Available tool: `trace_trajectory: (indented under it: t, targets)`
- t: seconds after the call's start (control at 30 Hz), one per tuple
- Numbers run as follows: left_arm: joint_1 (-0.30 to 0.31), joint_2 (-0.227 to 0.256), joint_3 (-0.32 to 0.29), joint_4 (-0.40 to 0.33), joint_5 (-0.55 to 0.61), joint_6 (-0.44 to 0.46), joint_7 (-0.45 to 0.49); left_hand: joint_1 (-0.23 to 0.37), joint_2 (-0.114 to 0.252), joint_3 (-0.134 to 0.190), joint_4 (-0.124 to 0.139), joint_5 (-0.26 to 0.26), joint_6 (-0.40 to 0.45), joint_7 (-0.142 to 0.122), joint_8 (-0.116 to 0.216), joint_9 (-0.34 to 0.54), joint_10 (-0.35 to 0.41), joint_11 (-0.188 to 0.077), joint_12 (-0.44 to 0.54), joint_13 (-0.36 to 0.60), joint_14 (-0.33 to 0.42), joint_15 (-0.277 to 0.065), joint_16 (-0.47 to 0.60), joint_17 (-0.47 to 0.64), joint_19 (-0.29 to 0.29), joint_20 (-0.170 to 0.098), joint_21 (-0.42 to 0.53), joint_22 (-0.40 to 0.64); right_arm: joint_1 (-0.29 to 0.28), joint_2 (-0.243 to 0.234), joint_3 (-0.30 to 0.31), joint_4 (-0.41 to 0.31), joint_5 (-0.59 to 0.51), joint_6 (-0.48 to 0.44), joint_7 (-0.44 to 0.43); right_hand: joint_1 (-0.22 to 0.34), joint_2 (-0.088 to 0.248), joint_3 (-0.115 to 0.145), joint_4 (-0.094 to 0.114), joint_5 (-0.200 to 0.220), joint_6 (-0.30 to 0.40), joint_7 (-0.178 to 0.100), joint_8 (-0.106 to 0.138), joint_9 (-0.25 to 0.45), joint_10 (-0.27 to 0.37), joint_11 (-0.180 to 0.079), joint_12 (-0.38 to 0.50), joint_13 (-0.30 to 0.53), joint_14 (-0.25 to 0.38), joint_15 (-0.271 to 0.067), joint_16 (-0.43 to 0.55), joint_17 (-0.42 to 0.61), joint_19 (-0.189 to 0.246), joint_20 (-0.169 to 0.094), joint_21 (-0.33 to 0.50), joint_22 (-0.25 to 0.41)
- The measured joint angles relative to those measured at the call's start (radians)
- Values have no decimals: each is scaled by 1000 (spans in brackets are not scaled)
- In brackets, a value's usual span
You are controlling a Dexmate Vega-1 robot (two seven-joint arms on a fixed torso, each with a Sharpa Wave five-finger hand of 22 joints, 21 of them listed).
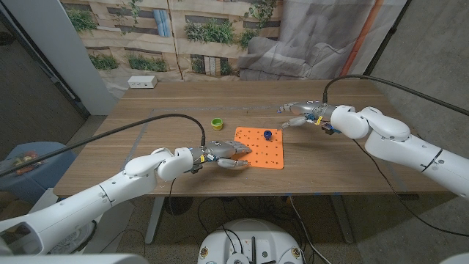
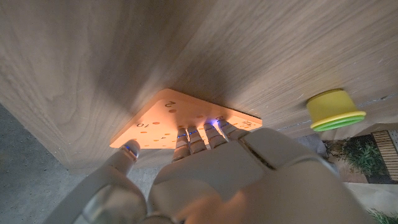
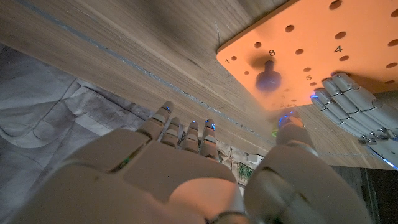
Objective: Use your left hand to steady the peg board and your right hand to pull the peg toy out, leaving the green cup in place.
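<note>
The orange peg board (image 1: 261,149) lies flat at mid-table. A dark blue peg toy (image 1: 268,135) stands upright in a hole near its far edge. My left hand (image 1: 222,155) reaches in from the left; its fingertips (image 2: 200,132) rest on the board's (image 2: 163,124) left edge, with the thumb by the near corner. My right hand (image 1: 303,114) hovers to the right of and behind the peg toy (image 3: 268,77), apart from it, fingers stretched out and holding nothing. The green-and-yellow cup (image 1: 217,124) stands on the table just left of the board's far corner.
A white box (image 1: 143,82) sits at the table's far left corner. Black cables run along both arms over the table. Bare wood lies right of the board (image 3: 323,43) and in front of it. A grey cloth hangs behind the table.
</note>
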Motion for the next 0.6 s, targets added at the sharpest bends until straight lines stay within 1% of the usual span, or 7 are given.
trace_trajectory:
  t: [0.2, 0.37, 0.4, 0.47, 0.5, 0.57, 0.6]
  targets:
    - [-9, -2, 5, 9, -4, -10, -5, 0, 0, 4, -4, 0, 0, 0, 0, 0, -2, 1, -2, 0, 0, 0, -3, 0, 0, 0, 0, 0, 22, 29, -27, -6, -41, -18, 34, 8, 6, 0, 0, 0, 37, 0, 22, 1, 0, 0, 1, 0, 2, 1, 6, 2, 7, 7, 3, 0]
    - [-15, -3, 8, 15, -6, -18, -7, 0, 0, 4, -4, 0, 0, 0, 0, 0, -2, 2, -4, 0, 0, 0, -5, 0, 0, 0, 0, 1, 38, 53, -50, -6, -77, -35, 59, 16, -2, 4, 4, 0, 61, -7, 33, 5, 0, 0, 5, 0, 16, 0, 8, 3, 15, 7, 5, 0]
    - [-15, -3, 8, 15, -6, -18, -7, 0, 0, 4, -4, 0, 0, 0, 0, 0, -2, 2, -4, 0, 0, 0, -6, 0, 0, 0, 0, 1, 41, 58, -56, -6, -87, -39, 64, 26, -12, 4, 4, 0, 64, -11, 36, 5, 0, 0, 5, 0, 16, 0, 8, 3, 15, 7, 5, 0]
    - [-18, -3, 8, 17, -7, -20, -8, 0, 0, 4, -4, 0, 0, 0, 0, -1, -2, 2, -5, 0, 0, 0, -6, 0, 0, 0, 0, 1, 42, 61, -59, -6, -104, -46, 72, 39, -7, 4, 4, 0, 71, -18, 36, 5, 0, 0, 5, 0, 16, 0, 16, 3, 18, 11, 5, 0]
    - [-18, -3, 9, 18, -8, -22, -8, 1, -1, 5, -5, 0, 0, 0, 0, -1, -2, 2, -5, 0, 0, 0, -6, 0, 0, 0, 0, 1, 46, 68, -65, -5, -112, -49, 76, 39, -7, 4, 4, 0, 75, -22, 42, 5, 0, 0, 5, 0, 16, 0, 16, 3, 23, 13, 5, 0]
    - [-19, -3, 9, 20, -10, -25, -9, 6, 0, 8, -8, 0, 0, 0, 0, -1, -2, 2, -6, 0, 0, 0, -6, 1, 0, 0, 0, 1, 52, 78, -75, -4, -126, -54, 83, 39, -6, 9, 8, 4, 83, -24, 44, 4, 0, 0, 5, 0, 19, -3, 16, 3, 27, 9, 5, 0]
    - [-19, -3, 9, 20, -10, -25, -9, 10, 1, 8, -8, 0, 0, 0, 0, -1, -2, 2, -7, 0, -1, 0, -4, 1, 0, 0, 0, 1, 52, 80, -76, -4, -129, -54, 84, 45, 0, 11, 5, 5, 87, -23, 47, 4, 0, 0, 5, 0, 19, -3, 16, 3, 27, 9, 5, 0]
